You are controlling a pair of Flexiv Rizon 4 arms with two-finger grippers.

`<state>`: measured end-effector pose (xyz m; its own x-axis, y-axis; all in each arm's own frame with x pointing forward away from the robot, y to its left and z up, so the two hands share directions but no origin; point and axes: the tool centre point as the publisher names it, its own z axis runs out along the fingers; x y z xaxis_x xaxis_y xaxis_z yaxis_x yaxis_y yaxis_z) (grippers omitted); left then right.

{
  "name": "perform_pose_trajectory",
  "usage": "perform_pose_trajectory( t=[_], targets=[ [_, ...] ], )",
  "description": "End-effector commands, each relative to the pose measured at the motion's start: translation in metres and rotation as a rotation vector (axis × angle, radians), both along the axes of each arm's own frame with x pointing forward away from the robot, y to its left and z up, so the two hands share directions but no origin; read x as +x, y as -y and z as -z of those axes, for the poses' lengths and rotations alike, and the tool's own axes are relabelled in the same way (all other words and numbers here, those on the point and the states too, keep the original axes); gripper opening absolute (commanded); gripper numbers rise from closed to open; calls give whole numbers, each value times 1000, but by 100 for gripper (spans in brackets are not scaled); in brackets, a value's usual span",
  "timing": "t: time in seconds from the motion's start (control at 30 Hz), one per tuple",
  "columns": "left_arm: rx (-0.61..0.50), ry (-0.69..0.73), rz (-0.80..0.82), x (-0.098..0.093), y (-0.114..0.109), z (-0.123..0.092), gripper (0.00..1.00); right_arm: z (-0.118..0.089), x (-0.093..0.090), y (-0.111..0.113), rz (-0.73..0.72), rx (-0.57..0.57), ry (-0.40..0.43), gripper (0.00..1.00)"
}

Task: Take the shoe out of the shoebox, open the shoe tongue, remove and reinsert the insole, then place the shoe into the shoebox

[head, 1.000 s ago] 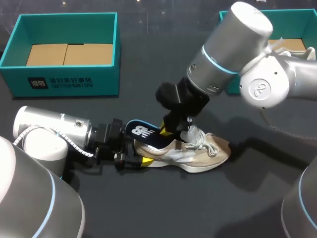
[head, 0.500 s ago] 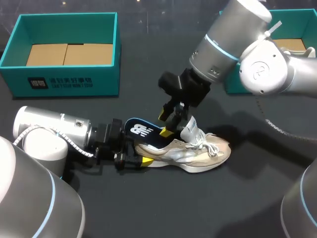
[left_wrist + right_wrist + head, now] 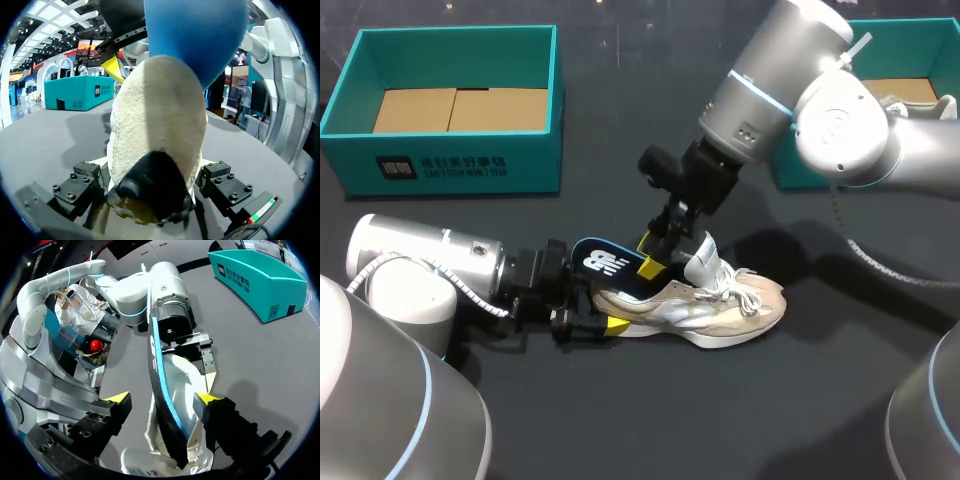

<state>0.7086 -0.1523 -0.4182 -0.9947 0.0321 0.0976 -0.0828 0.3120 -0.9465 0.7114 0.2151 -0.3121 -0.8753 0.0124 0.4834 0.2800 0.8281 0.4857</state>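
**Shoe out on the table, insole poking up**

Head view: the shoe [image 3: 705, 305] is laid on its sole on the dark table [image 3: 800, 420], well apart from the teal shoebox [image 3: 525, 160] at the left. Its heel is clamped by the left gripper [image 3: 592, 318]. The blue insole [image 3: 603, 264] is stuck up out of the heel end, with the right gripper [image 3: 651, 255] set around it.

Left wrist view: the heel is pinched from both sides (insole looming right above).

Right wrist view: the fingers are spread wide. The insole is seen edge-on between them, one tip clearly apart from it.
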Motion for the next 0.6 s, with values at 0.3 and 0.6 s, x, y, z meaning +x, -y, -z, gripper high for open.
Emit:
perform_pose_trajectory(
  t=[0.3,0.6],
  targets=[
    [0,0,0,1,1,6,0,9,-5,-15,-13,14,-67,60],
    [0,0,0,1,1,6,0,13,-12,-21,-13,27,-80,42]
  ],
)
